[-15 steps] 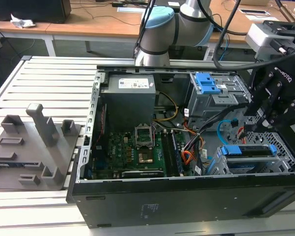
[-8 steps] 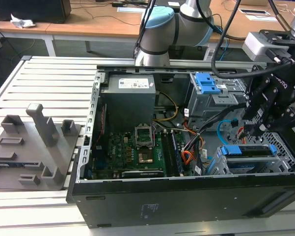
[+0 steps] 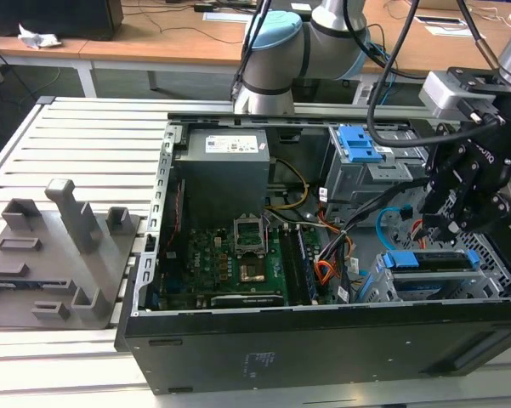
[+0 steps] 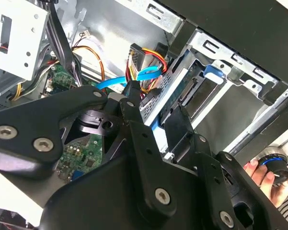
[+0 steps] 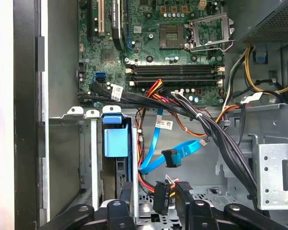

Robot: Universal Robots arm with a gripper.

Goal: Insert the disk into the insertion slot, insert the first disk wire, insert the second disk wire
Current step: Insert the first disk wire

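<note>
One disk (image 3: pixel 429 260) is seen seated in the insertion slot (image 3: pixel 372 286), at the exterior view's right, in the near corner of the case (image 3: pixel 323 353), its long axis running left to right. Just above it the gripper (image 3: pixel 438 228) is held, jaws parted around a black plug (image 5: pixel 161 197), apparently unclamped.

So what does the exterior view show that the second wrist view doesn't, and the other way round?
Exterior view: a grey fixture plate beside the computer case, and the power supply inside it. Second wrist view: a hand holding a round black knob. Both: the gripper, the blue cable and the blue-framed disk.
</note>
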